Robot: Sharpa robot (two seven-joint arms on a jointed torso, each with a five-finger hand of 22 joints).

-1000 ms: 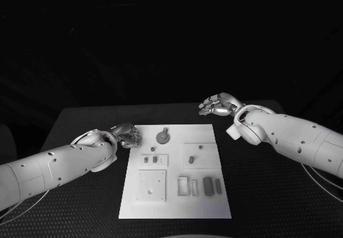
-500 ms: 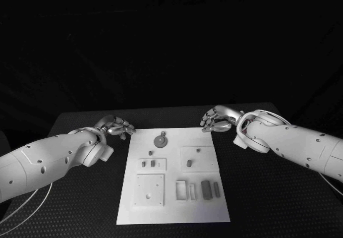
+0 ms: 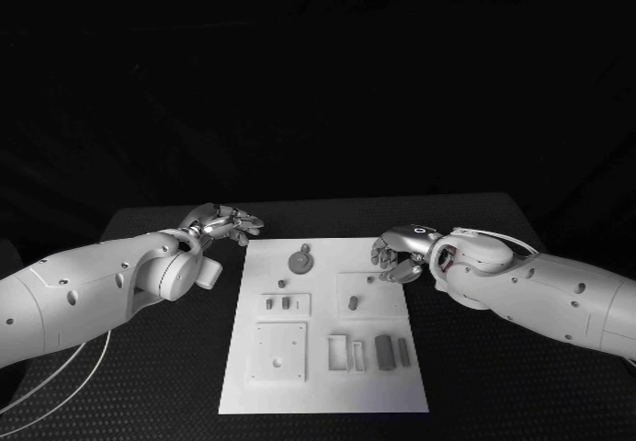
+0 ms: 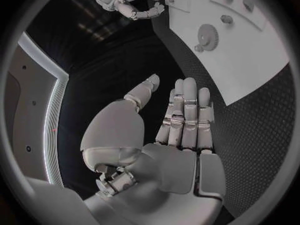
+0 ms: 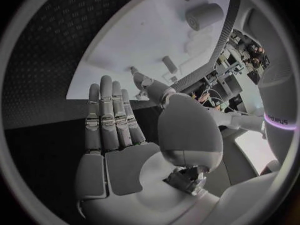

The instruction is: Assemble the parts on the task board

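The white task board [image 3: 329, 390] lies in the middle of the black table. On it are a round gear-like part [image 3: 302, 263], two small pegs [image 3: 278, 300], a short peg [image 3: 354, 301], a square plate [image 3: 281, 349] and two dark bars [image 3: 386, 351] beside pale slots. My left hand [image 3: 225, 223] hovers off the board's far left corner, fingers stretched and holding nothing [image 4: 184, 120]. My right hand [image 3: 401, 253] sits at the board's right edge near its far end, fingers extended and holding nothing [image 5: 112, 120]. The left wrist view shows the gear [image 4: 206, 35] on the board [image 4: 262, 60].
The black dotted table [image 3: 146, 367] runs wide on both sides of the board. In the right wrist view the board [image 5: 137, 45] carries a thick cylinder part [image 5: 206, 16] and a small peg [image 5: 169, 62]. My right hand [image 4: 134, 5] also appears in the left wrist view.
My right hand has come down from behind the board to its right edge. My left hand has drawn back from the board's left side toward its far corner. The view shifted slightly.
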